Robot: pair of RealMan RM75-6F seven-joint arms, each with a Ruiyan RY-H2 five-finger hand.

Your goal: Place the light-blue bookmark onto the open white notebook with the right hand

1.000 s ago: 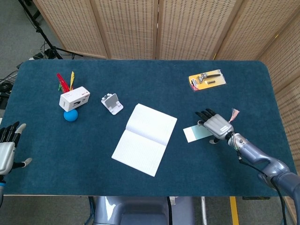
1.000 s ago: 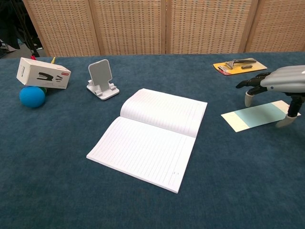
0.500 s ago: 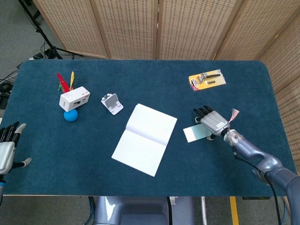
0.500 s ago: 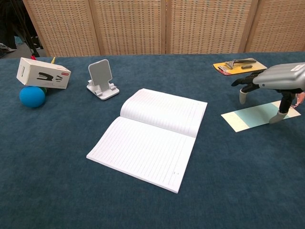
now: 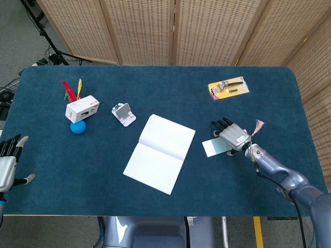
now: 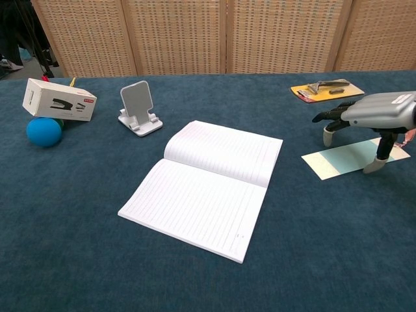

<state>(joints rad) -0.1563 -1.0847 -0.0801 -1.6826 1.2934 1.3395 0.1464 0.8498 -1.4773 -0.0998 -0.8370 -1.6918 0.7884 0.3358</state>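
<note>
The light-blue bookmark (image 5: 214, 146) (image 6: 346, 159) lies flat on the blue table, to the right of the open white notebook (image 5: 160, 153) (image 6: 209, 182). My right hand (image 5: 230, 136) (image 6: 372, 112) hovers palm down over the bookmark's right half, fingers spread and pointing toward the notebook, holding nothing. A pink tassel (image 5: 257, 125) trails from the bookmark's far end behind the hand. My left hand (image 5: 7, 164) sits at the table's left edge, fingers apart and empty, seen only in the head view.
A white phone stand (image 5: 123, 113) (image 6: 138, 107) stands left of the notebook. Further left are a white stapler box (image 5: 82, 108) (image 6: 58, 99) and a blue ball (image 5: 78, 127) (image 6: 44, 131). A yellow tool package (image 5: 228, 88) (image 6: 326, 89) lies at the back right.
My right hand has shifted a little toward the notebook and back over the bookmark. The bookmark and my left hand have not moved.
</note>
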